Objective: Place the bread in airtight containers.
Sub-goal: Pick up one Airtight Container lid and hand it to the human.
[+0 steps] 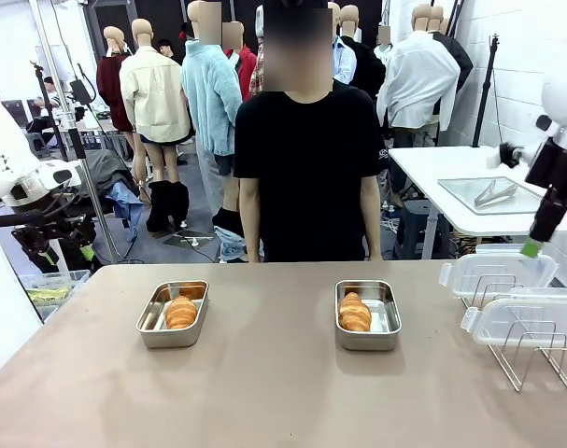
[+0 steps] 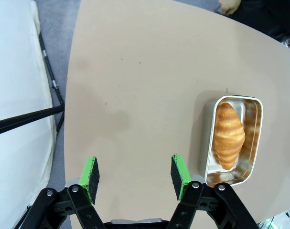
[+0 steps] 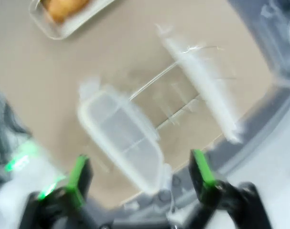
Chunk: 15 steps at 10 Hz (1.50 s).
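left end effector: hovering released above the bare counter by its left edge, fingers spread and grasping nothing.
right end effector: hanging released over the counter's right edge, jaws standing wide with nothing between them; its own view is coming through blurred.
left roll: lying inside the left tub, toward the counter's left edge. In the left wrist view it is sitting off to the side of the fingers, not between them.
right roll: lying inside the right tub, just right of the counter's middle.
lids: two clear ones are resting on a wire rack at the right edge, directly under the right end effector.
handling: the rolls are probably going to feel light and soft with a flaky crust, calling for a gentle hold across the thick middle. The lids are looking light, stiff and slick, best taken by a rim.
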### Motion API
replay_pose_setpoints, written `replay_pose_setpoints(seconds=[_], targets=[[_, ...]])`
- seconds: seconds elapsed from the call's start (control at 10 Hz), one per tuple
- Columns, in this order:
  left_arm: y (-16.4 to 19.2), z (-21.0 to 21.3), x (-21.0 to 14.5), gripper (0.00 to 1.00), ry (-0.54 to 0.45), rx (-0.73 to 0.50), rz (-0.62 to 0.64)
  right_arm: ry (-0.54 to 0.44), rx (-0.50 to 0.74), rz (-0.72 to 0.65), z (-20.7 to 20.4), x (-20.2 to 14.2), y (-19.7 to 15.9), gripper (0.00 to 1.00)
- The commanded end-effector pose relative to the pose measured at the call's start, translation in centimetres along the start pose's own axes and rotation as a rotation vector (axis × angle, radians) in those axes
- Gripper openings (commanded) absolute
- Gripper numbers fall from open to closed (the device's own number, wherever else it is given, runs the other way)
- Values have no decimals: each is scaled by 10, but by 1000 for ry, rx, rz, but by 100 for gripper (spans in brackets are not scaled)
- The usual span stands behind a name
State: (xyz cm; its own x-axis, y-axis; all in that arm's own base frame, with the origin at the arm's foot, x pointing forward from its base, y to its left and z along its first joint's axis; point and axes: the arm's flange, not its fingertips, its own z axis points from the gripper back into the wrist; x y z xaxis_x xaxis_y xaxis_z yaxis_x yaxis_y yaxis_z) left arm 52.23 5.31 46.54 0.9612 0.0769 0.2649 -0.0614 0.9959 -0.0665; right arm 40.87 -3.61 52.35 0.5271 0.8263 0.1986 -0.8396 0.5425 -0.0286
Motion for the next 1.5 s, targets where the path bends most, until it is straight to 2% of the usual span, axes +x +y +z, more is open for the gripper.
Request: replay_pose_setpoints(seconds=[0.0,0.1,0.2,0.4,0.6,1.0,1.4], targets=[[1,3,0,78,-4,12,-10,35,157,282,-4,-18,20,100],[1,3,0,78,-4,12,-10,41,150,297,-8,-23,38,100],[1,3,0,78,-4,12,-10,41,105,240,-11,-26,50,100],[1,3,0,78,-4,12,-10,40,34,224,-26,-26,55,100],[1,3,0,78,-4,12,-10,47,-60,154,-46,-12,48,100],[1,3,0,78,-4,12,-10,81,-14,223,-67,-1,27,100],[1,3,0,78,-4,12,-10,98,-117,233,-88,5,15,100]])
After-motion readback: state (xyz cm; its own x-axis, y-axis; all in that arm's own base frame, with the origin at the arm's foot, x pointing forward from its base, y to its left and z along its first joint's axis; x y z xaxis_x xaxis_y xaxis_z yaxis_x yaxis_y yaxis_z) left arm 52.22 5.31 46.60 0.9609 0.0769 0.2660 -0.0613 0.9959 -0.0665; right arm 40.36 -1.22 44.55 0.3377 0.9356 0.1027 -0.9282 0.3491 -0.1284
